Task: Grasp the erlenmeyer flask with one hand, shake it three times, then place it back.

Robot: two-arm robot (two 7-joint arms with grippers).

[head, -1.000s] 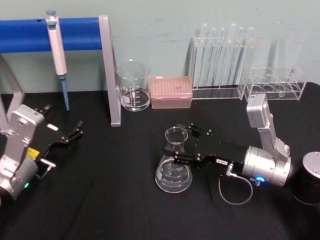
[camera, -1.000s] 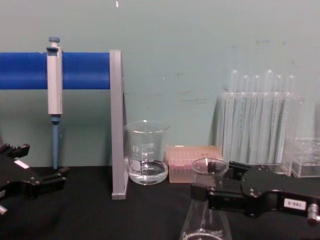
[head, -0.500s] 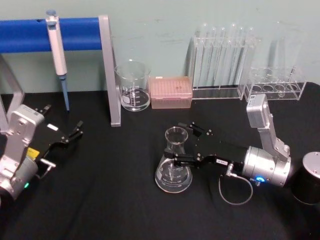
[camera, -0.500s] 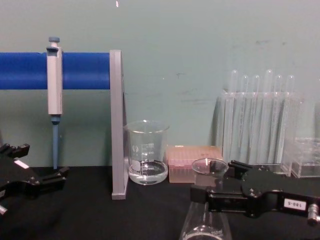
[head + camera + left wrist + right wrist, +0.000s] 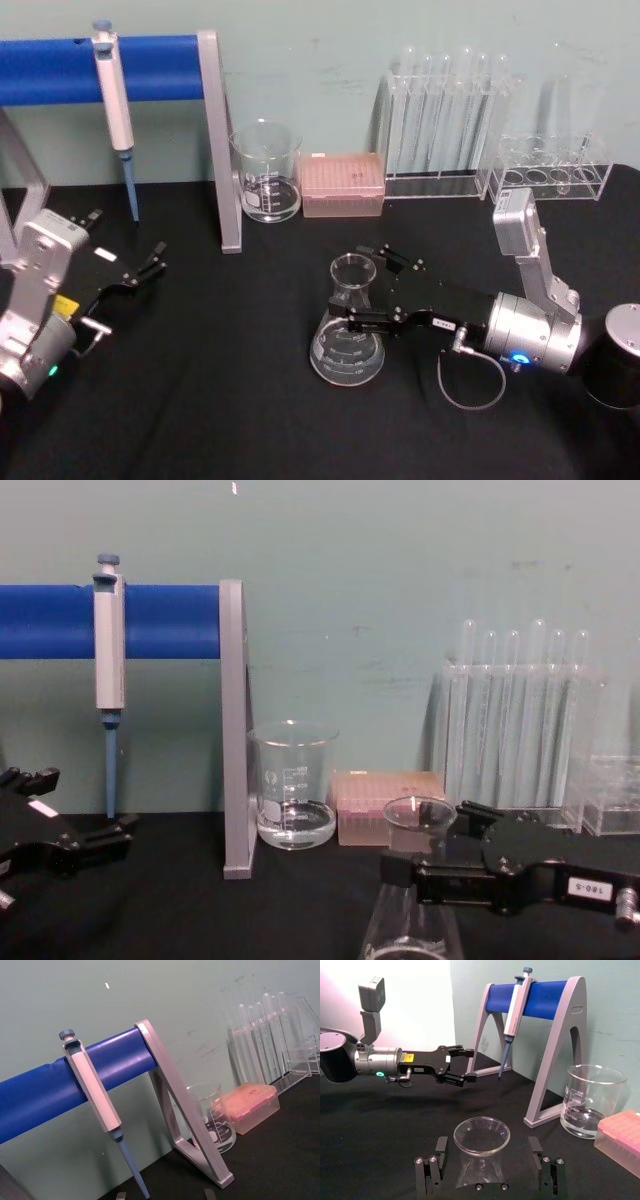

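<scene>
The erlenmeyer flask (image 5: 347,345) stands upright on the black table, right of the middle; its clear cone and open rim show in the chest view (image 5: 417,814). My right gripper (image 5: 355,284) reaches in from the right, level with the neck. It is open, one finger on each side of the neck. In the right wrist view the flask's rim (image 5: 481,1147) sits between the fingers (image 5: 440,1146), with a gap on both sides. My left gripper (image 5: 150,265) rests open at the left of the table, far from the flask.
A glass beaker (image 5: 266,185) with a little water and a pink tip box (image 5: 342,185) stand at the back. A pipette (image 5: 115,90) hangs on the blue-barred stand (image 5: 222,150). Test tube racks (image 5: 445,120) line the back right. The black cylinder (image 5: 615,370) at the right edge is a joint of my right arm.
</scene>
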